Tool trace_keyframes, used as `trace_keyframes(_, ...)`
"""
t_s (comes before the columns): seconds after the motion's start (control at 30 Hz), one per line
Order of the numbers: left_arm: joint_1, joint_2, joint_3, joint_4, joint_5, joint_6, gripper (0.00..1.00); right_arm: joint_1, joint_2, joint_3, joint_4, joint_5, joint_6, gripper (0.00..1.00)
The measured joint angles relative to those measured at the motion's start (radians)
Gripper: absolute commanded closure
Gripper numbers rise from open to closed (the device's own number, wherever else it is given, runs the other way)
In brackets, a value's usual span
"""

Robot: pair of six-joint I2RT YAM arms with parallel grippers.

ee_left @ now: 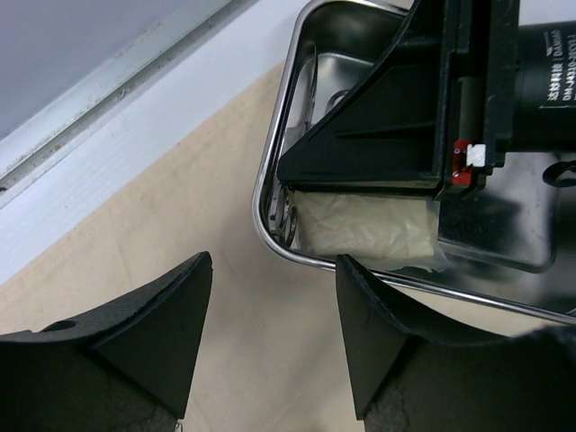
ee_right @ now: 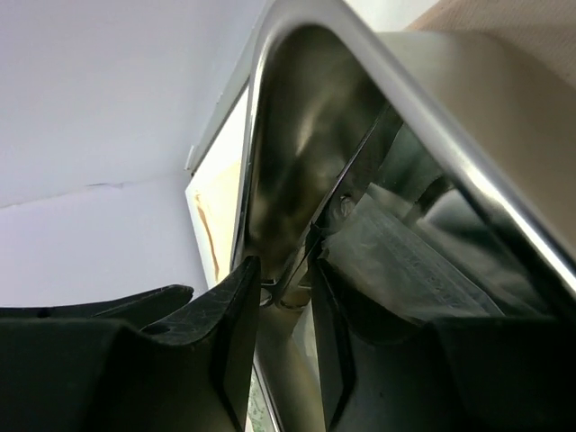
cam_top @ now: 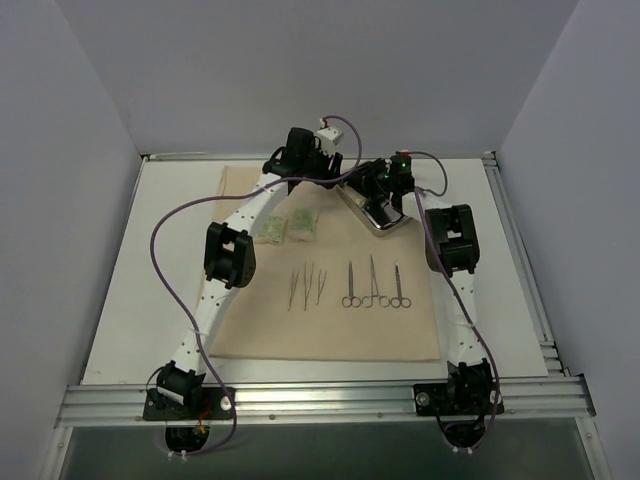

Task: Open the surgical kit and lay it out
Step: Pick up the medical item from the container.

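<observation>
The beige cloth point(cam_top: 330, 335) lies spread flat on the table. On it lie thin tweezers point(cam_top: 306, 285), three scissor-handled forceps point(cam_top: 374, 287) and green packets point(cam_top: 285, 225). The steel tray point(cam_top: 392, 225) stands at the cloth's far right. My right gripper point(cam_top: 378, 200) reaches inside the tray point(ee_right: 432, 135). Its jaws point(ee_right: 283, 270) stand narrow, with the ring handles of another forceps point(ee_right: 346, 193) filling the gap. A clear packet of beige gauze point(ee_left: 360, 225) lies beside it. My left gripper point(ee_left: 274, 261) hangs open over bare cloth point(ee_left: 225, 180), just outside the tray's rim point(ee_left: 270, 234), holding nothing.
A metal rail point(ee_left: 108, 81) runs along the table's far edge behind the tray. Purple cables point(cam_top: 165, 260) loop over the cloth's left side. White walls close in on three sides.
</observation>
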State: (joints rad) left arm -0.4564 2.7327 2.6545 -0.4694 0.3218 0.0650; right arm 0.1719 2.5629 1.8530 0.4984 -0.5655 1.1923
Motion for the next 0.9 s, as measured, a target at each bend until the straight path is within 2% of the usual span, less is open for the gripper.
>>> trace_keyframes(0.27,0.0,0.008,0.01,0.027,0.008,-0.001,0.35,0.0,0.003,-0.005,0.035,0.025,0.051,0.71)
trace_keyframes(0.4,0.0,0.032,0.025,0.032,0.008,-0.002,0.35,0.0,0.01,-0.005,0.074,0.034,0.088,0.92)
trace_keyframes(0.43,0.0,0.035,0.025,0.032,0.007,-0.002,0.35,0.0,0.016,-0.005,0.1,0.029,0.098,0.93)
trace_keyframes(0.57,0.0,0.043,0.027,0.032,0.003,-0.005,0.31,0.0,0.038,-0.005,0.206,0.006,0.132,0.92)
trace_keyframes(0.73,0.0,0.045,0.03,0.033,-0.008,-0.012,0.31,0.001,0.047,-0.008,0.239,-0.008,0.137,0.9)
trace_keyframes(0.9,0.002,0.045,0.031,0.033,-0.015,-0.021,0.32,0.001,0.046,-0.033,0.276,-0.008,0.12,0.91)
